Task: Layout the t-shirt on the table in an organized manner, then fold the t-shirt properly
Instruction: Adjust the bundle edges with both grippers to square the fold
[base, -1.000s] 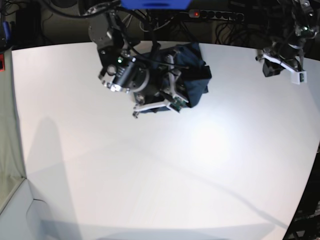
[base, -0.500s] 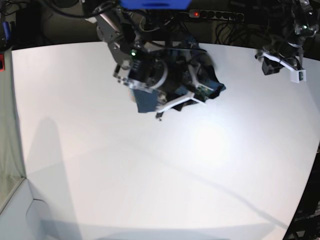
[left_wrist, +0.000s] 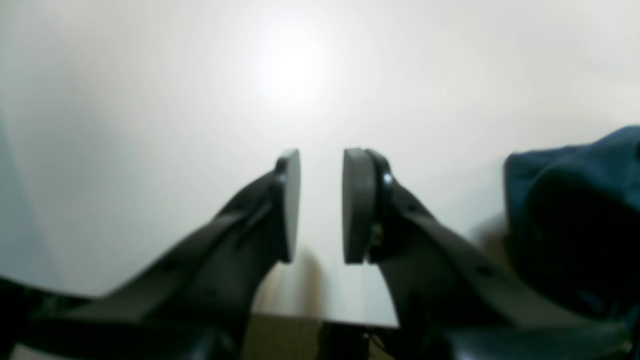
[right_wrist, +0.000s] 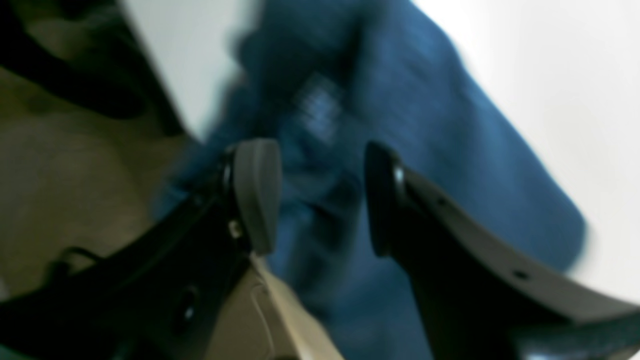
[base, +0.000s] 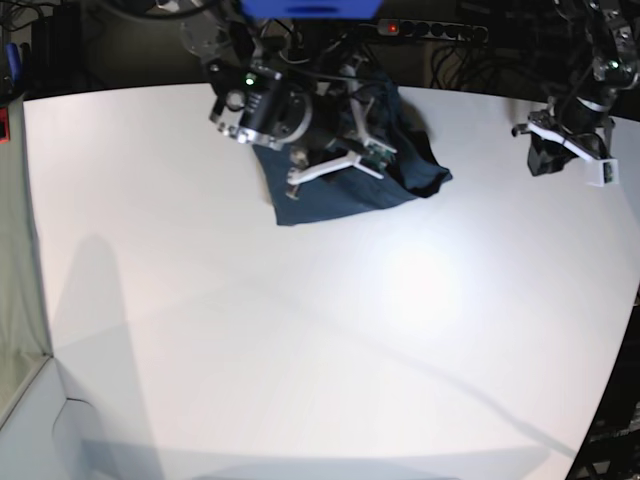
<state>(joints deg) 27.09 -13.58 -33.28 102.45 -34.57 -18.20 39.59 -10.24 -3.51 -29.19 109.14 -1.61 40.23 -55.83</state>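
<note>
Layout step: t-shirt (base: 340, 190) lies bunched at upper centre of table (base: 300, 350).
Right gripper (right_wrist: 320, 200) hovers over cloth, jaws apart, gripping nothing; left gripper (left_wrist: 320, 205) narrowly parted, empty, upper right. Best grab one hem edge, not the bunch.

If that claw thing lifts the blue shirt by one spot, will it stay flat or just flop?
Probably flop: the t-shirt already lies bunched and creased, not flat. It looks light and thin, so most would likely hang down. Pushed across the smooth table, it would probably wrinkle rather than slide whole.
</note>
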